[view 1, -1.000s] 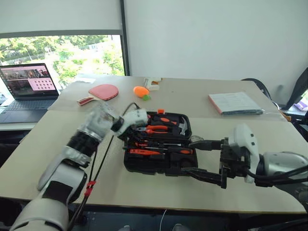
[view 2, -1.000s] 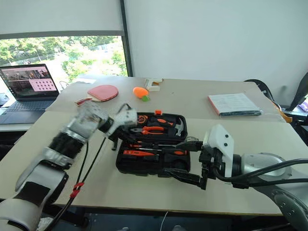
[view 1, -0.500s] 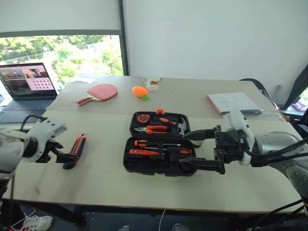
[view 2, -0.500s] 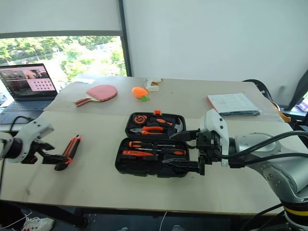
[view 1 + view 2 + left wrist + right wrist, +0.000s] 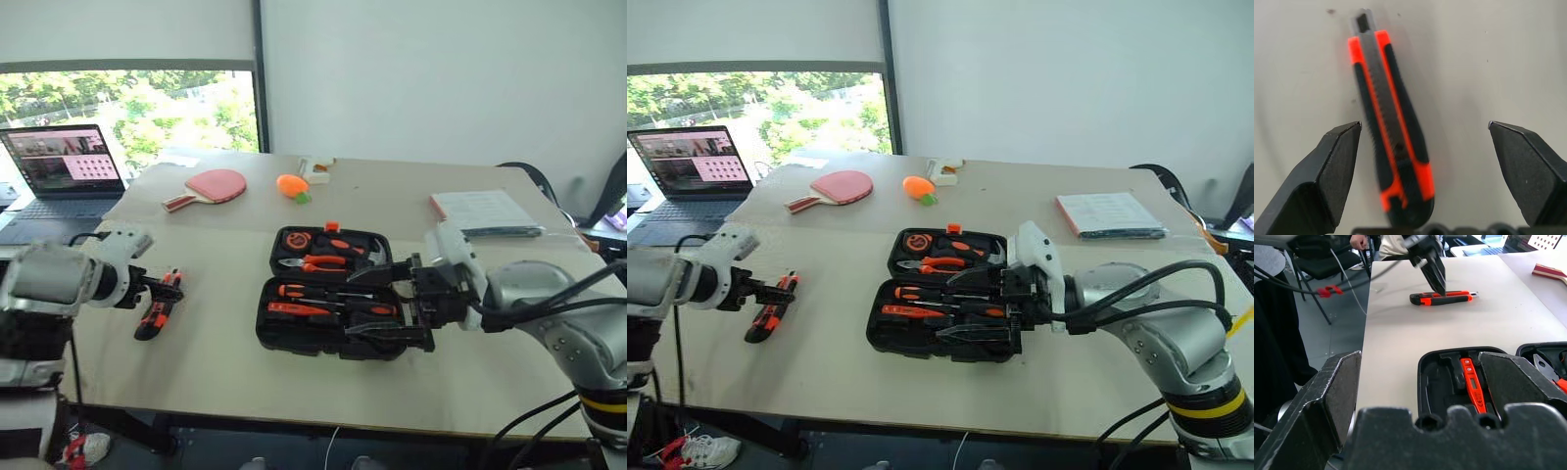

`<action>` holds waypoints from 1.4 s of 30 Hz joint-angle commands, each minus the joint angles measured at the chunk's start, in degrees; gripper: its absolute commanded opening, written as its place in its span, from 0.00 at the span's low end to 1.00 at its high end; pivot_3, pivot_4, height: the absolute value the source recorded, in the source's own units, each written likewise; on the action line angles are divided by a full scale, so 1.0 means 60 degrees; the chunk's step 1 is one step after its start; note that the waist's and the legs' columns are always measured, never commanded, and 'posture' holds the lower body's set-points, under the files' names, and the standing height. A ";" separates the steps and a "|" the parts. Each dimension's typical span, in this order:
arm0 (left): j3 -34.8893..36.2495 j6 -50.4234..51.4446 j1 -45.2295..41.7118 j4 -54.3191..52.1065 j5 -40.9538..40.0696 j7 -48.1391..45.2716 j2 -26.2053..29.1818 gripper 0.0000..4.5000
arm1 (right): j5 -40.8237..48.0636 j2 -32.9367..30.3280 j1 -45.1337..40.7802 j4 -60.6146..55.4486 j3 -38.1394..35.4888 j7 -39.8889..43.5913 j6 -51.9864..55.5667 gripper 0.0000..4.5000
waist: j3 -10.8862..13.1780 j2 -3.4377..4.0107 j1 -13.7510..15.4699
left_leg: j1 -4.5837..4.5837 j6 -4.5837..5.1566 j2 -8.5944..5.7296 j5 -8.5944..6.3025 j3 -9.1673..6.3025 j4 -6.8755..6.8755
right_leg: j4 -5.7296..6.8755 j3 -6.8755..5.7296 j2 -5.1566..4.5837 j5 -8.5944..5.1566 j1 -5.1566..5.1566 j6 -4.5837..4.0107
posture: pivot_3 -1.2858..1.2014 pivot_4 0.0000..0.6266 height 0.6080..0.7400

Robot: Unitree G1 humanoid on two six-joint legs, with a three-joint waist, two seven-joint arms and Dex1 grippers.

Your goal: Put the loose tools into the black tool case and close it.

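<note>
While the case (image 5: 328, 294) lies open in the middle of the table (image 5: 225, 377) with most tools already in their recesses, the knife (image 5: 159, 305) lies loose on the table well to the left of it. The left gripper (image 5: 162, 291) hangs right over the knife with its jaws spread wide and nothing between them is pinched. In the left wrist view the knife (image 5: 1390, 128) lies on the table between the two fingers (image 5: 1327, 181), closer to one of them, and its long axis runs almost along the fingers, only a little tilted, so closing would squeeze it across its narrow width. The right gripper (image 5: 392, 302) is at the right edge of the case, jaws spread and empty, far from the knife. I judge that the left arm should take it.
</note>
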 commanded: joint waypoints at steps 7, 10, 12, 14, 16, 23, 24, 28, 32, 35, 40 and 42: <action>-0.1235 -0.1383 -0.1025 0.2902 0.0261 0.0486 -0.0800 1.00 | 0.0209 0.0360 0.0232 -0.1049 -0.0321 -0.0992 0.0300 1.00 | -0.0027 0.0047 0.0051 | 0.0069 -0.0002 -0.0011 0.0002 0.0008 0.0002 | 0.0010 -0.0001 -0.0008 -0.0001 0.0063 0.0000 | 0.52 0.24 0.98; -0.1311 -0.1574 -0.1172 0.3168 0.0284 0.0473 -0.0889 0.88 | 0.0219 0.0298 0.0406 -0.1137 -0.0460 -0.1123 0.0343 1.00 | -0.0028 0.0050 0.0067 | 0.0059 -0.0004 -0.0012 0.0007 0.0009 0.0009 | 0.0010 -0.0001 -0.0006 0.0000 0.0059 0.0001 | 0.52 0.24 0.98; -0.1257 -0.1581 -0.1278 0.3147 0.0197 0.0404 -0.0918 0.77 | 0.0235 0.0267 0.0496 -0.1185 -0.0524 -0.1182 0.0348 1.00 | -0.0031 0.0055 0.0067 | 0.0060 -0.0004 -0.0012 0.0007 0.0010 0.0007 | 0.0011 0.0001 -0.0006 0.0000 0.0056 0.0001 | 0.52 0.24 0.98; -0.1112 -0.1571 -0.1398 0.3035 0.0157 0.0436 -0.0949 0.77 | 0.0285 0.0278 0.0611 -0.1235 -0.0593 -0.1252 0.0349 1.00 | -0.0031 0.0055 0.0091 | 0.0050 -0.0004 -0.0012 0.0007 0.0008 0.0007 | 0.0011 0.0000 -0.0006 0.0000 0.0048 0.0001 | 0.52 0.24 0.98; -0.1075 -0.1607 -0.1498 0.2924 0.0184 0.0432 -0.0899 0.77 | 0.0275 0.0326 0.0698 -0.1279 -0.0567 -0.1329 0.0328 1.00 | -0.0031 0.0054 0.0135 | 0.0047 -0.0004 -0.0014 0.0007 0.0007 0.0007 | 0.0009 -0.0001 -0.0008 -0.0001 0.0049 0.0002 | 0.52 0.24 0.98; -0.1428 -0.1531 -0.1277 0.2698 0.0193 0.0057 -0.0514 0.77 | 0.0161 0.0486 0.0611 -0.1204 -0.0375 -0.1354 0.0245 1.00 | -0.0028 0.0048 0.0111 | 0.0028 -0.0004 -0.0011 0.0007 0.0006 0.0007 | 0.0004 -0.0002 -0.0004 0.0000 0.0034 0.0002 | 0.52 0.24 0.98; -0.1405 -0.1481 -0.1245 0.2704 0.0148 0.0062 -0.0538 0.77 | 0.0131 0.0489 0.0567 -0.1161 -0.0351 -0.1321 0.0233 1.00 | -0.0027 0.0048 0.0098 | 0.0027 -0.0004 -0.0011 0.0007 0.0006 0.0006 | 0.0004 -0.0003 -0.0004 0.0000 0.0032 0.0002 | 0.52 0.24 0.98; -0.1380 -0.1321 -0.1088 0.2494 0.0027 0.0095 -0.0601 0.48 | 0.0029 0.0466 0.0395 -0.0997 -0.0287 -0.1199 0.0203 1.00 | -0.0027 0.0048 0.0057 | 0.0024 -0.0003 -0.0011 0.0006 0.0004 0.0006 | 0.0001 -0.0002 -0.0005 0.0000 0.0031 0.0002 | 0.52 0.24 0.98; -0.1440 -0.1478 -0.0994 0.2278 0.0000 0.0063 -0.0524 0.34 | -0.0032 0.0394 0.0334 -0.0936 -0.0303 -0.1104 0.0202 1.00 | -0.0027 0.0048 0.0048 | 0.0025 -0.0003 -0.0011 0.0006 0.0002 0.0005 | 0.0000 -0.0003 -0.0005 0.0000 0.0032 0.0003 | 0.52 0.24 0.98; -0.1702 -0.2792 -0.1252 0.2177 0.0214 -0.0371 -0.0372 0.34 | -0.0016 0.0248 0.0497 -0.1033 -0.0445 -0.1068 0.0233 1.00 | -0.0027 0.0048 0.0049 | 0.0025 -0.0003 -0.0011 0.0006 0.0002 0.0005 | 0.0000 -0.0003 -0.0006 0.0000 0.0032 0.0003 | 0.52 0.24 0.98; -0.2513 -0.5780 -0.2519 0.2101 0.0658 -0.1989 -0.0499 0.34 | 0.0159 -0.0112 0.0826 -0.1158 -0.0736 -0.0974 0.0317 1.00 | 0.0000 0.0001 0.0153 | -0.0001 -0.0004 -0.0012 0.0007 0.0004 0.0012 | -0.0007 -0.0015 -0.0007 0.0001 0.0024 0.0001 | 0.52 0.24 0.98; -0.2897 -0.6415 -0.3288 0.2445 0.0862 -0.2614 -0.0801 0.34 | 0.0193 -0.0212 0.0921 -0.1176 -0.0815 -0.0949 0.0326 1.00 | 0.0008 -0.0014 0.0220 | -0.0029 -0.0004 -0.0012 0.0007 0.0004 0.0024 | -0.0010 -0.0024 -0.0007 0.0003 0.0008 0.0003 | 0.52 0.24 0.98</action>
